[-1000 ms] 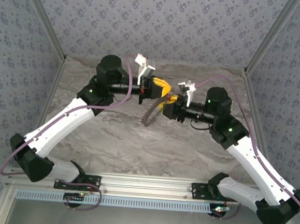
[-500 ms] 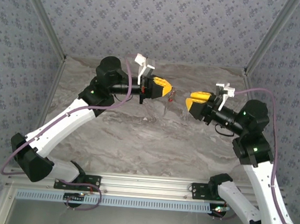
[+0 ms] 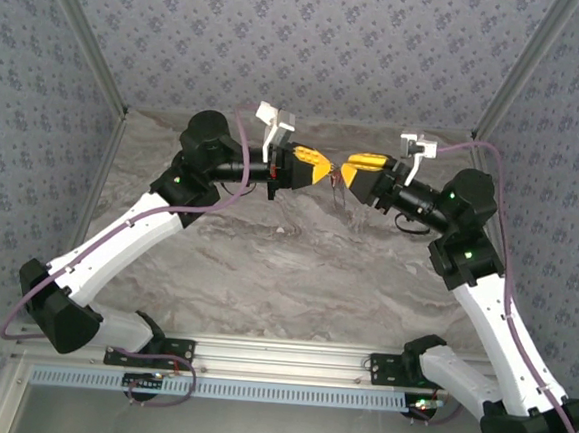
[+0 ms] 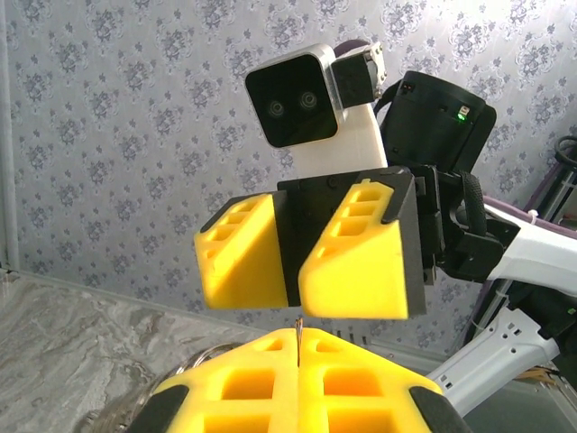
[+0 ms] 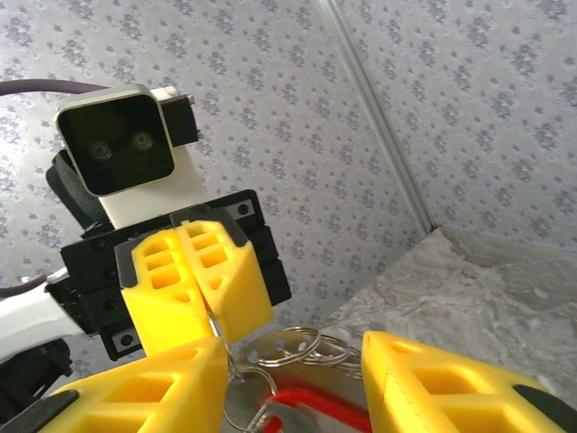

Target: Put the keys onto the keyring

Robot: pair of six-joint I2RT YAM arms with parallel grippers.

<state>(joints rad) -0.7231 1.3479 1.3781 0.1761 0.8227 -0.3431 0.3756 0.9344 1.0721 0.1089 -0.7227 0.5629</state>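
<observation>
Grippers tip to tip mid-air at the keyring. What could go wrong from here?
1. The left gripper pinches the keyring by a thin edge; a bump from the right gripper could knock it loose.
2. Its open jaws flank dangling rings and the red-headed key; closing may catch the wrong loop.

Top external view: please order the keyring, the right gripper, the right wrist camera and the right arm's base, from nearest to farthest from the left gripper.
From the left gripper:
1. the keyring, at its fingertips.
2. the right gripper, just across the gap.
3. the right wrist camera, farther right.
4. the right arm's base, bottom right, near edge.
</observation>
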